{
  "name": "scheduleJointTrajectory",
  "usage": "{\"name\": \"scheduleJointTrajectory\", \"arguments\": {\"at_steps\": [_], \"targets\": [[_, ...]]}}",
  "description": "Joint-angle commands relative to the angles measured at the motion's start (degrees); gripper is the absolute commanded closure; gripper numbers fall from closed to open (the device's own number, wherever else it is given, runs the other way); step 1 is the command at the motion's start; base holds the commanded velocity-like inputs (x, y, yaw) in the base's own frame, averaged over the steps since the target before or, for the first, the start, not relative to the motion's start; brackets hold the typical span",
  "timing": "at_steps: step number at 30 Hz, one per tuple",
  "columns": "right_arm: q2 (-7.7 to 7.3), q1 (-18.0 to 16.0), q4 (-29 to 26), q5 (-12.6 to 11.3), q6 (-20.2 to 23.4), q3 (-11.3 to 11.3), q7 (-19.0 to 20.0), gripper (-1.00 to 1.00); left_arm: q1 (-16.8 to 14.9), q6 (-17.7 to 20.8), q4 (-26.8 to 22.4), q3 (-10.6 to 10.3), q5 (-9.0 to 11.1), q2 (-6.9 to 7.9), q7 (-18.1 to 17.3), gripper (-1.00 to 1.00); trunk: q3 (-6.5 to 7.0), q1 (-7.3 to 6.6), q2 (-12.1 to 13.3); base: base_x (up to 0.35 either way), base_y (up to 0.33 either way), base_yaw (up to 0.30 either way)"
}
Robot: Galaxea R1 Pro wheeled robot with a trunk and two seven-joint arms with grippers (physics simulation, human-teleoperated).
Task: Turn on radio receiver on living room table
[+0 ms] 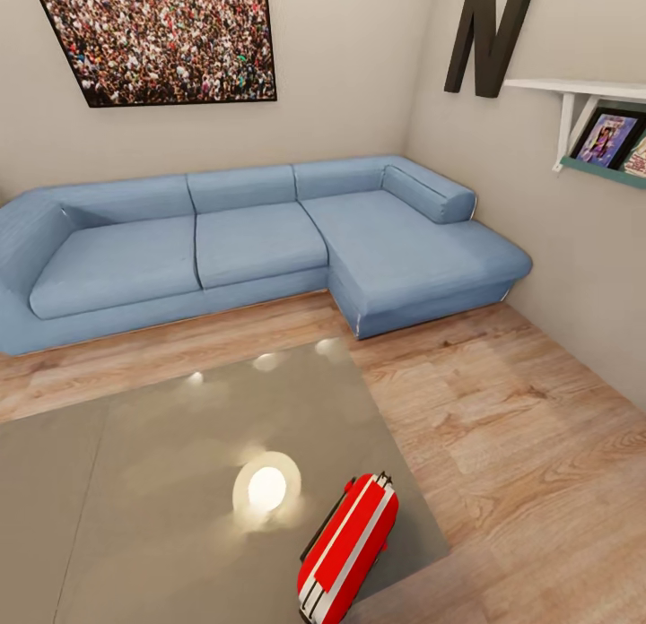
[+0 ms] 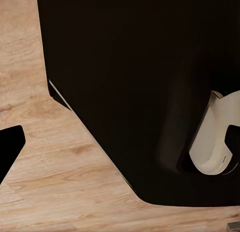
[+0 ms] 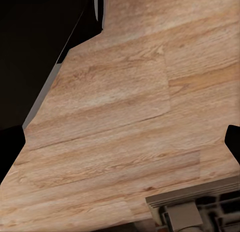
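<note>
The radio [image 1: 348,549] stands upright at the table's [image 1: 161,481] near right corner, close to the edge. My claws' spread I cannot tell. A clumsy reach could shove it onto the floor [image 1: 520,445].

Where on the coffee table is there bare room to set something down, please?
Most of the table top is bare: the whole stretch from the far edge facing the sofa down to the near left, apart from glare spots. The only occupied patch is the near right corner, where the radio receiver stands close to the edge. Wood floor runs open alongside.
</note>
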Motion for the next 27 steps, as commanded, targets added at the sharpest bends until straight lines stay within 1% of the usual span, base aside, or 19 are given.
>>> {"name": "scheduleJointTrajectory", "arguments": {"at_steps": [1, 19, 27], "targets": [[0.0, 0.0, 0.0, 0.0, 0.0, 0.0, 0.0, -1.0, 0.0, 0.0, 0.0, 0.0, 0.0, 0.0, 0.0, -1.0, 0.0, 0.0, 0.0, 0.0, 0.0, 0.0], [0.02, 0.0, 0.0, 0.0, 0.2, -0.1, -0.2, -1.0, 0.0, 0.1, -0.7, 0.0, 0.1, 0.0, -0.1, -1.0, -0.02, 0.0, 0.0, 0.0, 0.0, 0.0], [0.08, 0.0, 0.0, 0.1, 0.1, 0.0, -0.2, -1.0, 0.0, 0.1, -0.8, 0.0, 0.2, 0.08, -0.1, -1.0, -0.54, 0.0, 0.0, 0.0, 0.0, 0.0]]}}
